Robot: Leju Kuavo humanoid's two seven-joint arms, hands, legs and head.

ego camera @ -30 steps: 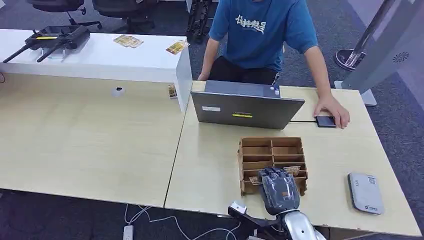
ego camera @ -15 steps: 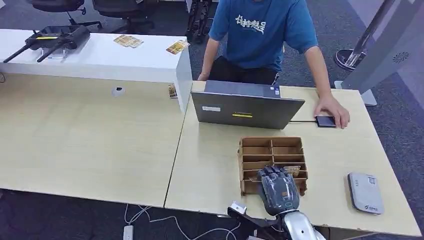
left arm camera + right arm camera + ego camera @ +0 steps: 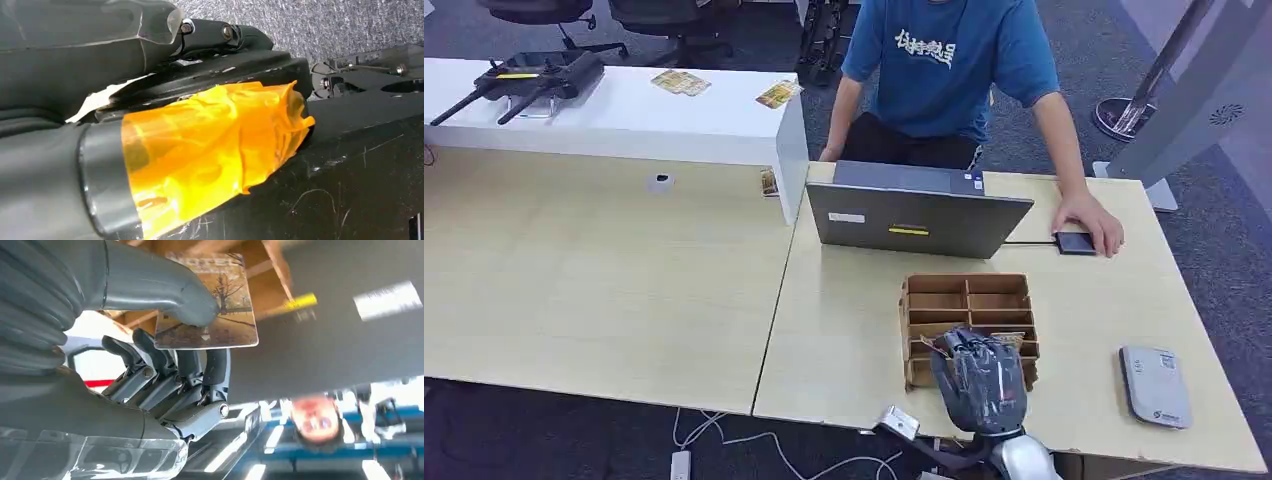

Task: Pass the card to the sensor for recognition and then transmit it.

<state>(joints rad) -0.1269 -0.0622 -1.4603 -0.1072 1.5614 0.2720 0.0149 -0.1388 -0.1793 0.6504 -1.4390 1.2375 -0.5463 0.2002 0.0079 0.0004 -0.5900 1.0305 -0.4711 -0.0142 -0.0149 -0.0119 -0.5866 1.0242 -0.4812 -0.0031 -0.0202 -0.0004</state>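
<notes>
Over the pale desk (image 3: pixel 844 330), I'm pinching the card (image 3: pixel 212 310) in my right hand (image 3: pixel 984 380); thin grip, it's risking catching the cardboard organizer (image 3: pixel 969 300).

A light wooden table (image 3: pixel 854 330) made of two tops pushed together, with a seam running front to back. On the right top sit an open grey laptop (image 3: pixel 919 210) seen from behind, a brown cardboard organiser (image 3: pixel 967 300) with open compartments just in front of it, a small dark device (image 3: pixel 1075 242) under a person's hand (image 3: pixel 1092 220) near the far right edge, and a grey card reader (image 3: pixel 1155 385) near the front right corner. On the left top lies a small white round object (image 3: pixel 658 182). A white raised counter (image 3: pixel 624 115) stands along the far edge.
</notes>
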